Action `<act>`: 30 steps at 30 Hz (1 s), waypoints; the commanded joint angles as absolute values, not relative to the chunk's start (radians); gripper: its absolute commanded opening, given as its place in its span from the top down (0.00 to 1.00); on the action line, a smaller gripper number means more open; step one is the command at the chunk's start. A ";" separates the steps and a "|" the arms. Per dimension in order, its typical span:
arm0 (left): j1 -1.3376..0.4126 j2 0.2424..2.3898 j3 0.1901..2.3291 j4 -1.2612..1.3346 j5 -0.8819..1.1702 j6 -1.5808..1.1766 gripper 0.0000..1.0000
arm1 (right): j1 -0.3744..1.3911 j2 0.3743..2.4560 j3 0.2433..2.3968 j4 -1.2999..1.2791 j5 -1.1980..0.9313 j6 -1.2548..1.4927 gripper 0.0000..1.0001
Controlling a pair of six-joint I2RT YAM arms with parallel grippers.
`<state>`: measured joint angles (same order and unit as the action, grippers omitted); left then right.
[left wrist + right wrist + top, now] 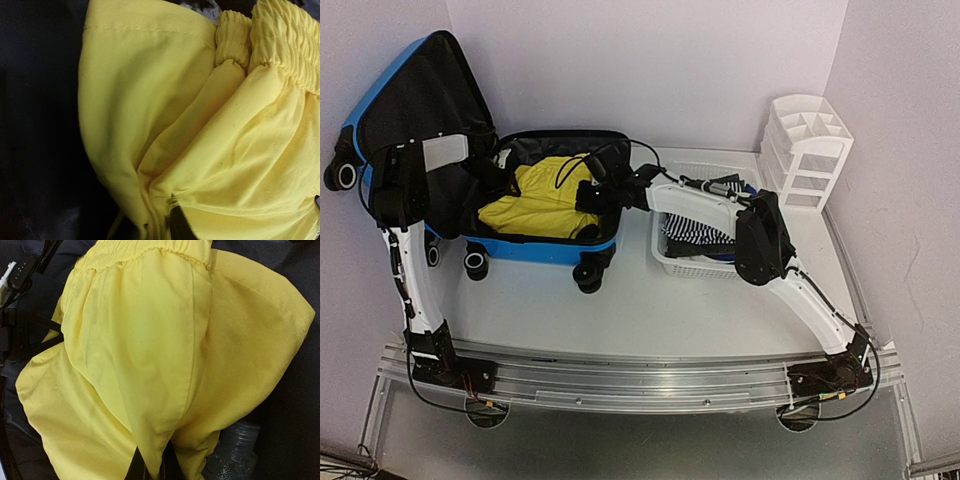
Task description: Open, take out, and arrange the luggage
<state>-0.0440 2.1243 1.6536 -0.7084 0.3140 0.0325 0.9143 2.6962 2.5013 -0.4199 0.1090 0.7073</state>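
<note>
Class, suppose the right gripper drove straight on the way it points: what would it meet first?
The yellow garment, pinched in the right gripper; behind it, probably the suitcase's black lining, though depth is unclear.

1 luggage (542, 250), 1 basket (705, 268), at least 2 garments

No legible text, label, brand or number on luggage (535, 250), yellow garment (545, 205) or basket (700, 268); all views checked.
</note>
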 commanded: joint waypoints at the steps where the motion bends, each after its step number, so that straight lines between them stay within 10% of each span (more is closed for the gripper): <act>1: -0.051 2.046 1.664 -0.698 0.280 0.032 0.98 | 0.890 2.615 2.494 -0.401 0.130 0.704 1.00; 30: -0.065 1.953 2.052 -0.944 0.414 0.019 1.00 | 0.842 2.474 2.559 -0.285 0.181 0.562 1.00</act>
